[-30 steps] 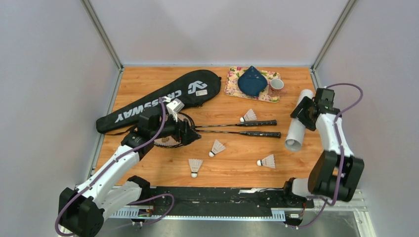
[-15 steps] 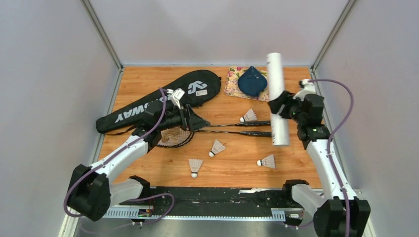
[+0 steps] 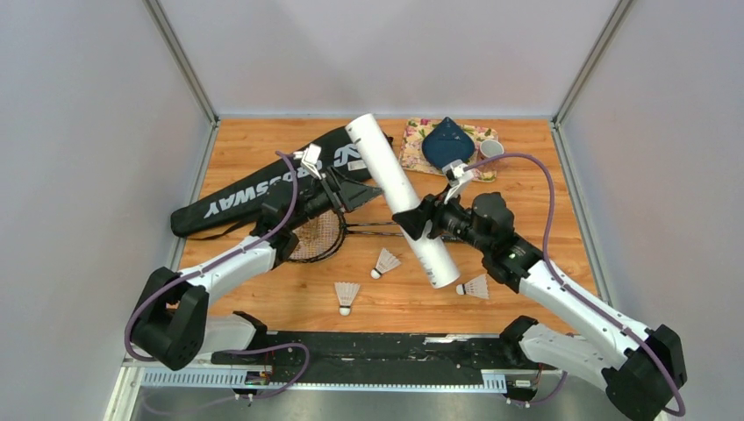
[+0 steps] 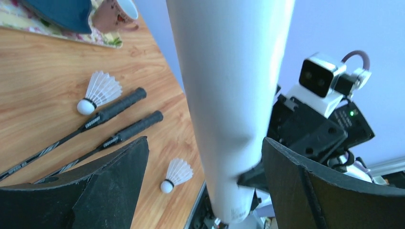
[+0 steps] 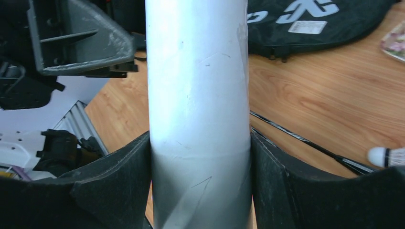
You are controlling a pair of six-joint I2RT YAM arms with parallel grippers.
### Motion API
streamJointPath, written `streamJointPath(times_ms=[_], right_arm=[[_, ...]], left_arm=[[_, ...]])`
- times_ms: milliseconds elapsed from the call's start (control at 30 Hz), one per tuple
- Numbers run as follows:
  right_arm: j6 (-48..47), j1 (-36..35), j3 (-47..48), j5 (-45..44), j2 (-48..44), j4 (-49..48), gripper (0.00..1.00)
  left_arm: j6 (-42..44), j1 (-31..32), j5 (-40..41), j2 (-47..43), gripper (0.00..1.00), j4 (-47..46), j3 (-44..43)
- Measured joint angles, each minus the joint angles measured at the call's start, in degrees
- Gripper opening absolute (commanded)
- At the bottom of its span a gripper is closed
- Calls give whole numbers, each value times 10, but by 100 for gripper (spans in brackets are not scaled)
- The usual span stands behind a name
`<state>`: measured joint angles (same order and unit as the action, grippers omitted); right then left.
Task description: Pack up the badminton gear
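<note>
Above the wood-grain tabletop (image 3: 412, 296), right gripper (image 3: 421, 225) is clamped on the smooth white cylindrical tube (image 3: 386, 171), held aslant; left gripper (image 3: 354, 198) faces it, black jaws wide apart.

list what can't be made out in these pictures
- Top view: the left arm covers part of the racket heads.
- Top view: the tube and right hand hide the racket grips; the tube also covers the bag's wide end.
- Right wrist view: both tube ends run past the frame edges.
- Top view: the cup's inside is too small to see.
</note>
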<state>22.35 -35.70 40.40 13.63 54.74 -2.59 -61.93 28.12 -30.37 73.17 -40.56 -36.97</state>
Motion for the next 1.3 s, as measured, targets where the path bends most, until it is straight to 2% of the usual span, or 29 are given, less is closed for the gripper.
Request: streamJointPath(times_ms=[133, 367, 567, 633, 667, 700, 767, 800, 833, 900, 1000, 1133, 1200, 1300], right_arm=[[17, -50, -3, -32, 9, -38, 36], [36, -94, -3, -48, 38, -89, 36], [40, -117, -3, -53, 56, -117, 40], [40, -120, -3, -55, 62, -126, 45], [40, -123, -3, -56, 66, -131, 48], [40, -126, -3, -57, 71, -136, 52], [42, -133, -3, -58, 80, -139, 67], [44, -138, -2, -58, 83, -138, 76], [47, -140, -2, -57, 86, -138, 94], [50, -144, 7, -63, 88, -121, 96], [39, -145, 39, -77, 89, -64, 98], [7, -142, 99, -94, 80, 40, 99], [-9, -133, 126, -88, 68, 97, 98], [-28, -110, 175, -65, 56, 180, 90]], left_arm=[[-10, 3, 33, -12, 96, -43, 15], [-9, 3, 101, -33, 95, -83, 15], [-25, 3, 94, -24, 88, -120, 6], [-27, 3, 93, -24, 84, -121, 5], [-27, 3, 93, -24, 75, -119, 5], [-25, 2, 93, -25, 72, -116, 5], [-16, 2, 92, -32, 66, -98, 5], [-6, 1, 86, -39, 64, -83, 4], [8, 0, 79, -48, 61, -58, -2], [55, -1, 67, -64, 56, 7, -28], [166, -5, 58, -90, 52, 158, -100], [353, -21, 87, -127, 48, 367, -205], [439, -25, 111, -158, 45, 440, -225], [555, -26, 130, -217, 41, 510, -205]])
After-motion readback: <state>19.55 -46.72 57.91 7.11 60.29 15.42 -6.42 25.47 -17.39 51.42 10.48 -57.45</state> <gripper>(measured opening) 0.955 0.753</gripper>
